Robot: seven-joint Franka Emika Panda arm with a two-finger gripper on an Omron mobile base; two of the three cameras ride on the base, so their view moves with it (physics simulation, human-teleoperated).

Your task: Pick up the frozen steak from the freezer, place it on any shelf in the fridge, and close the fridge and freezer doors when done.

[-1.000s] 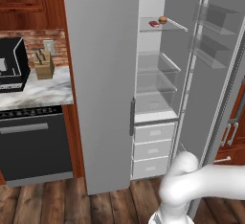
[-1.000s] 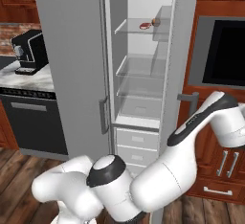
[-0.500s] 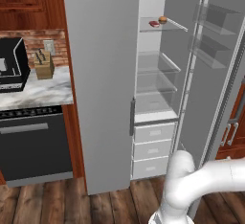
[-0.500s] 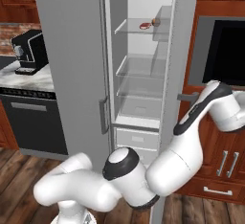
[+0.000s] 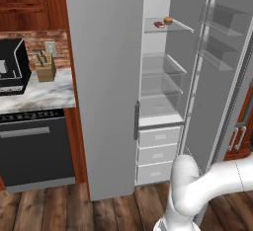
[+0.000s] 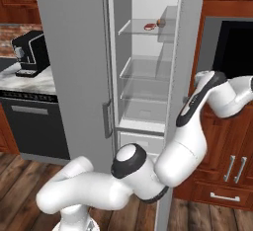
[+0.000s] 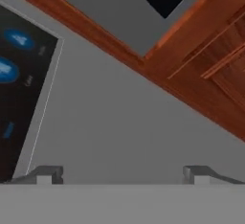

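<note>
1. Steak (image 5: 159,24): the frozen steak lies flat on a high glass pane (image 5: 170,26) inside the open compartment, just beside a small round orange-brown item (image 5: 168,20). In the right base view it is the small red slab (image 6: 147,26) on that same high pane.
2. The compartment (image 6: 146,77) stands open, with clear panes below the steak and grey drawers (image 5: 158,153) at the bottom. Its open door (image 6: 179,77) is seen edge-on between the compartment and the arm's forward end.
3. Relation that matters: the steak sits well above and to the left of the arm's wrist (image 6: 205,84), on the far side of that door edge. The steak's long axis is too small to tell.
4. The gripper (image 7: 119,173) has its jaws spread wide with nothing between them. The hand view faces a flat grey door face bearing a dark dispenser panel (image 7: 19,89), not the steak.
5. Judgement: the arm, bent out to the right at mid height, must stay outside the door and push it shut.
</note>
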